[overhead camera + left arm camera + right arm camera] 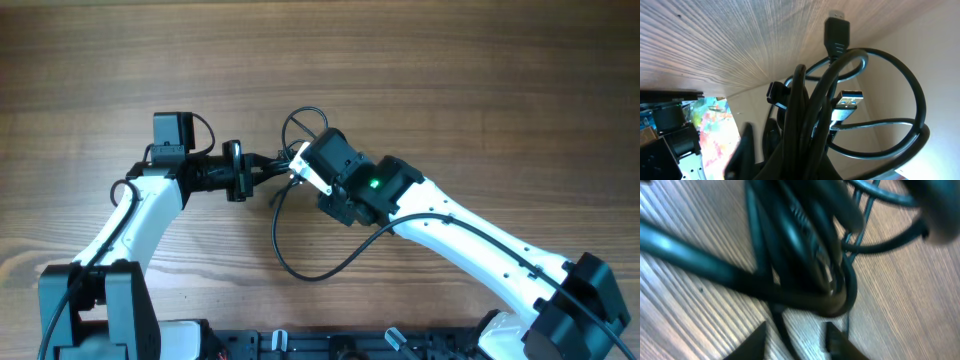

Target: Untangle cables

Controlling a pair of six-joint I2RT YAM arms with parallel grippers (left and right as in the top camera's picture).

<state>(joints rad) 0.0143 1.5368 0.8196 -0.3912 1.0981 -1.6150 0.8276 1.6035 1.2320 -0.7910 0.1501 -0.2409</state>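
The cables (807,115) form one knotted bundle mid-table (450,80), with a loop sticking out away from the robot. Your left gripper (272,166) is clenched on the cables. Whether the right gripper (294,171) has gripped them cannot be told. Hold left steady and draw one strand slowly. Three plug ends (836,30) show; the strands cannot be counted.

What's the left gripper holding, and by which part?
The left gripper grips the cables by their bunched strands; the USB plugs stick out free.

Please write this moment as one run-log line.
left end effector: shut on cables | right end effector: at cables, grip unclear | cables: tangled
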